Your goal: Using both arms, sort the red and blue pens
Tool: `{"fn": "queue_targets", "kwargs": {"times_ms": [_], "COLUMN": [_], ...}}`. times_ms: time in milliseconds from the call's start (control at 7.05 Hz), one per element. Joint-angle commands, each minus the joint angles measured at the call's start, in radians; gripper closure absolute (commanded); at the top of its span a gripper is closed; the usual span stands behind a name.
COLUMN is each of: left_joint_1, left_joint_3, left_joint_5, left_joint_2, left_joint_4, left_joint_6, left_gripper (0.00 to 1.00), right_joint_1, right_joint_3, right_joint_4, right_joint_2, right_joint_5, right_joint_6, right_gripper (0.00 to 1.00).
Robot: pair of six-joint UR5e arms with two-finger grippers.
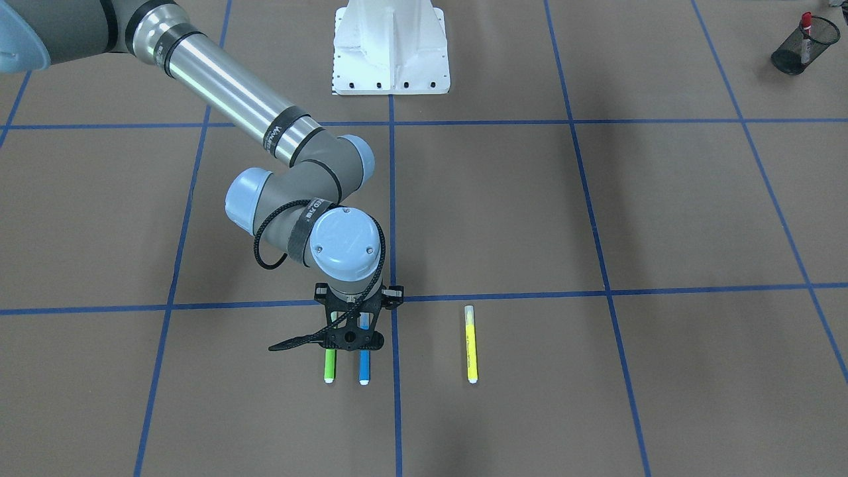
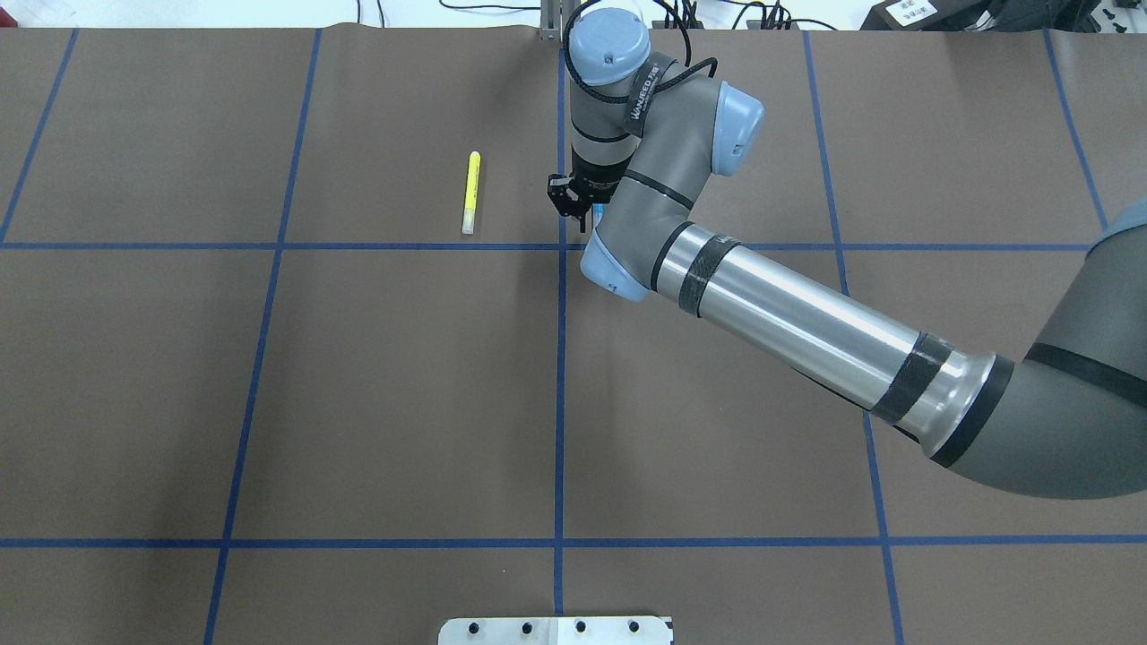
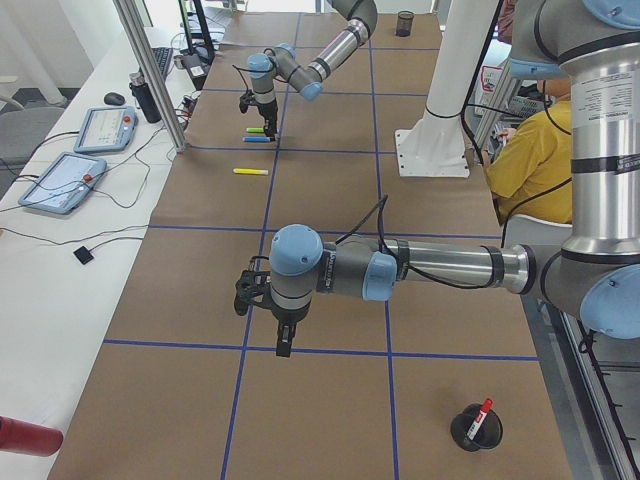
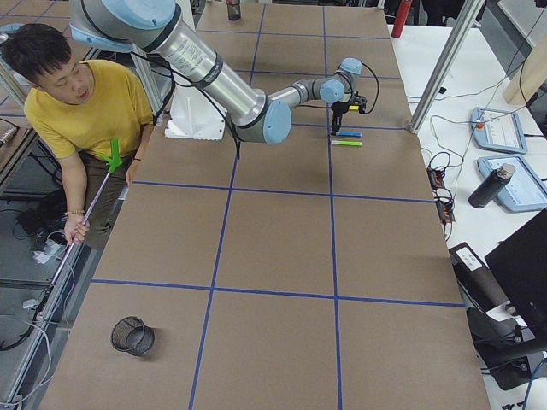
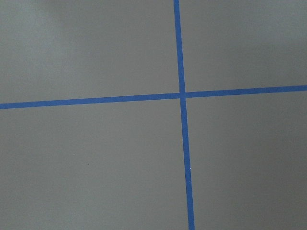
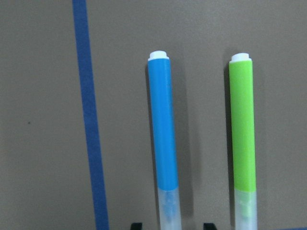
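The blue pen [image 6: 163, 139] lies flat on the brown table beside a green pen [image 6: 243, 134]. My right gripper [image 6: 171, 225] hangs straight over them, open, its two fingertips [image 6: 136, 225] on either side of the blue pen's clear cap without touching it. From the front, the right gripper [image 1: 349, 334] covers the pens' upper halves, and the blue pen [image 1: 364, 368] pokes out below. The red marker [image 1: 805, 25] stands in a black mesh cup [image 1: 803, 46]. My left gripper [image 3: 283, 335] hovers over bare table near that cup [image 3: 475, 428]. I cannot tell whether it is open or shut.
A yellow pen [image 1: 471, 344] lies alone to the side of the pair. The white pedestal [image 1: 389, 46] stands at the robot's base. A second mesh cup [image 4: 132, 335] sits near the right end. A person in a yellow shirt [image 4: 81, 111] sits beside the table holding a stick.
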Motion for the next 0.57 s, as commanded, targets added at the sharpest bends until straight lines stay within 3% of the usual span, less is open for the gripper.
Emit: {"fn": "queue_targets", "kwargs": {"times_ms": [0, 426], "left_joint_1": [0.000, -0.002], "left_joint_3": [0.000, -0.003], "left_joint_5": [0.000, 0.000], "left_joint_2": [0.003, 0.003], "left_joint_4": [-0.002, -0.002], "left_joint_6": [0.001, 0.001], "left_gripper": [0.00, 0.00], "right_joint_1": [-0.008, -0.010], "right_joint_3": [-0.001, -0.004], "right_joint_4": [0.002, 0.008], "right_joint_2": [-0.006, -0.007], "right_joint_5": [-0.010, -0.019], "right_joint_6": [0.000, -0.002], "right_gripper": [0.46, 0.50]}}
